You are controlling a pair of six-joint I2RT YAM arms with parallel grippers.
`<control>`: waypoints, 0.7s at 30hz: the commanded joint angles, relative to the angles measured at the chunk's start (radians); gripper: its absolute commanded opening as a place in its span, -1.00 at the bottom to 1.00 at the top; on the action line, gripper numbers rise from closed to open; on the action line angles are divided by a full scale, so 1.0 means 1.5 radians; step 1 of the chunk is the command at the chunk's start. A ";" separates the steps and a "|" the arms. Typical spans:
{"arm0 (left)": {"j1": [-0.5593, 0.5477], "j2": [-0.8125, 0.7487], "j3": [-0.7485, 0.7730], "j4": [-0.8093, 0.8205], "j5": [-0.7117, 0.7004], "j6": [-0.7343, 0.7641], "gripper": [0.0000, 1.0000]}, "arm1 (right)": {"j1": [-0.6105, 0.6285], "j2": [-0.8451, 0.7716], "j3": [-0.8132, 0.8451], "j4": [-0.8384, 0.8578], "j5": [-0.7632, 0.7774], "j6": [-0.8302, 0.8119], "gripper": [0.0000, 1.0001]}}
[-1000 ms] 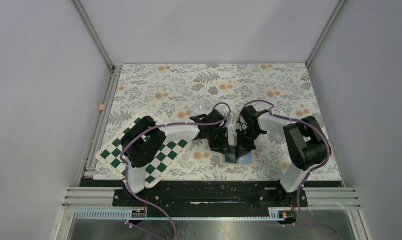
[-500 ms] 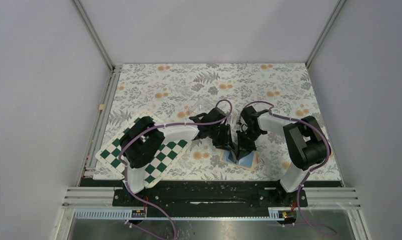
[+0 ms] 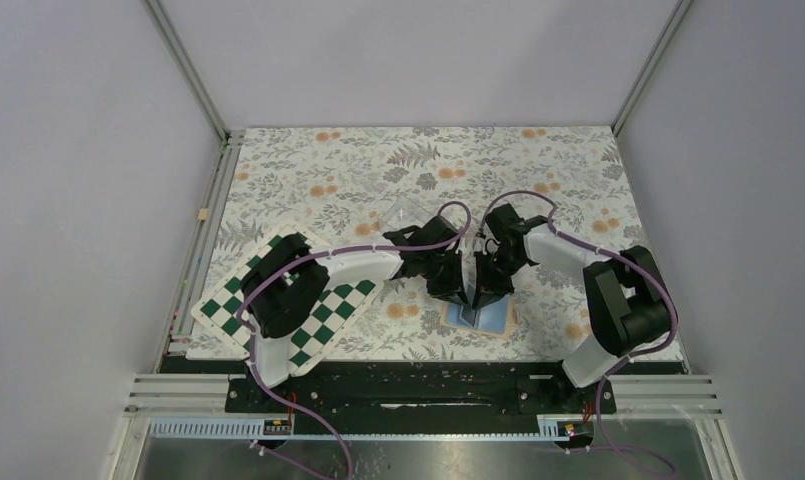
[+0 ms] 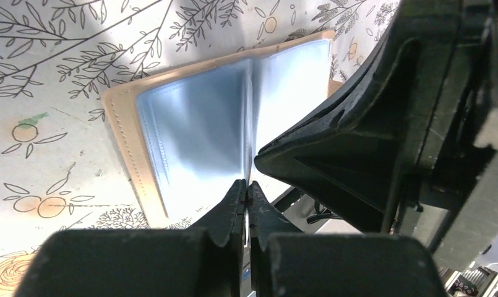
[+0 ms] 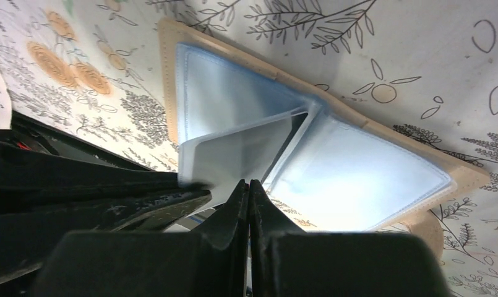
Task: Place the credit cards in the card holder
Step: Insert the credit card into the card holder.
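The card holder (image 3: 496, 320) lies open on the floral cloth, tan rim outside and light blue lining inside. One inner leaf (image 5: 234, 151) stands up from its fold. My left gripper (image 3: 465, 297) is shut on that leaf's edge, which shows edge-on in the left wrist view (image 4: 251, 124). My right gripper (image 3: 483, 294) is shut on the same light blue leaf. The two grippers nearly touch above the card holder (image 4: 128, 142). No cards are visible.
A green-and-white chequered board (image 3: 323, 305) lies under the left arm at the left. A clear plastic box (image 3: 403, 215) sits behind the left wrist. Metal rails and walls bound the cloth.
The card holder has turned a little clockwise and shifted right. Both grippers have closed in on each other over its fold, and the right arm's elbow has swung right.
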 commanded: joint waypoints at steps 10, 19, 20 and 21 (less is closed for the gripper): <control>-0.011 -0.019 0.119 -0.196 -0.132 0.053 -1.00 | -0.057 -0.114 0.012 -0.021 0.020 -0.001 -0.95; -0.049 0.039 0.263 -0.383 -0.253 0.057 -1.00 | -0.105 -0.152 0.009 -0.028 0.023 -0.010 -0.95; -0.054 0.052 0.278 -0.391 -0.254 0.057 -1.00 | -0.106 -0.151 0.008 -0.029 0.022 -0.011 -0.95; -0.058 0.066 0.292 -0.400 -0.253 0.057 -1.00 | -0.107 -0.149 0.007 -0.029 0.020 -0.012 -0.95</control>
